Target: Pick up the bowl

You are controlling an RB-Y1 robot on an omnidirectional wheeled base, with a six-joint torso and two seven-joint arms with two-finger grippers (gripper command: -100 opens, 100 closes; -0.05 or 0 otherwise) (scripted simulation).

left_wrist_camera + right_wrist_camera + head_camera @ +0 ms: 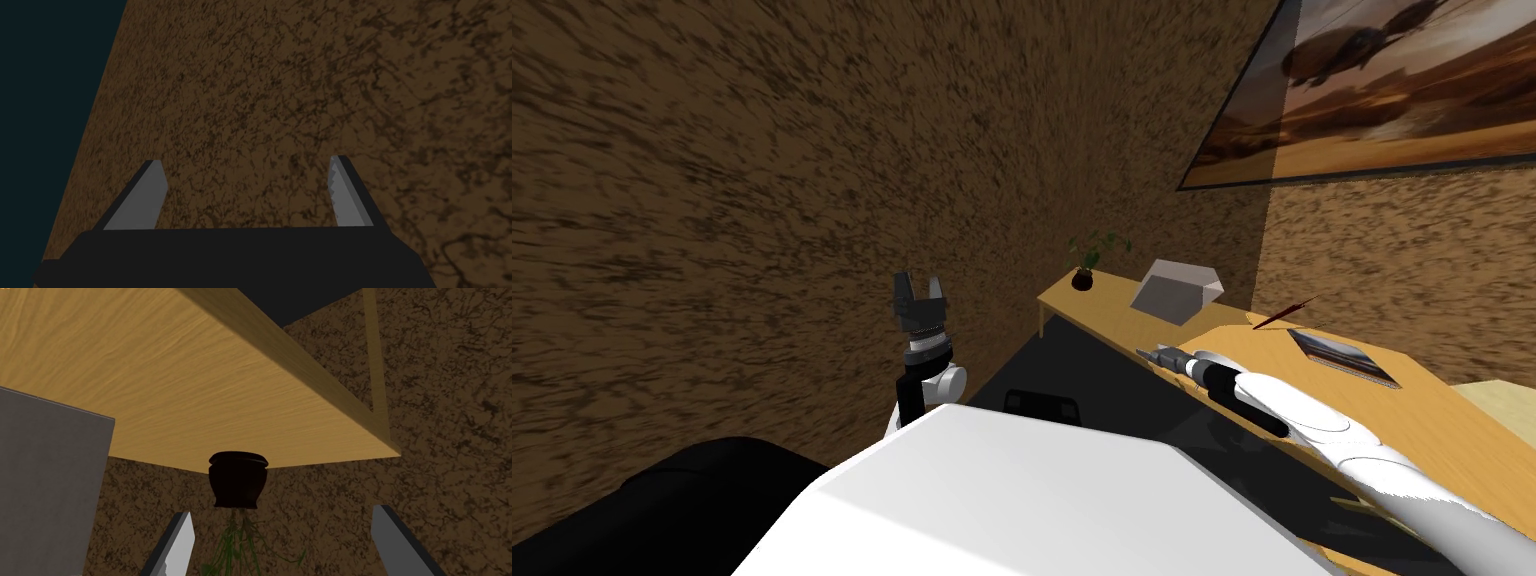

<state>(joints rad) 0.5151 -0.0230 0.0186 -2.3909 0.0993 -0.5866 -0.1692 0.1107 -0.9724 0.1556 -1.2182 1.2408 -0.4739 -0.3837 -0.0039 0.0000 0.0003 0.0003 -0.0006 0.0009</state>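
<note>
Right gripper (1144, 352) over table (1417, 400), dark pot (237, 480) ahead

The left pincer (918, 283) stood upright, jaws apart; the right pincer (1150, 354) reached forward, jaws likewise spread wide.

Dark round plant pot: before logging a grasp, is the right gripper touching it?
Apart. Right wrist view shows the dark round plant pot beyond the open right gripper.

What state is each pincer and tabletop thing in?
Left pincer: open, empty, raised.
Right pincer: open, empty, at the table, facing the pot.
Pot: upright, holding a plant, untouched.
Grey box: on the table, untouched.
Book: lying flat.
</note>
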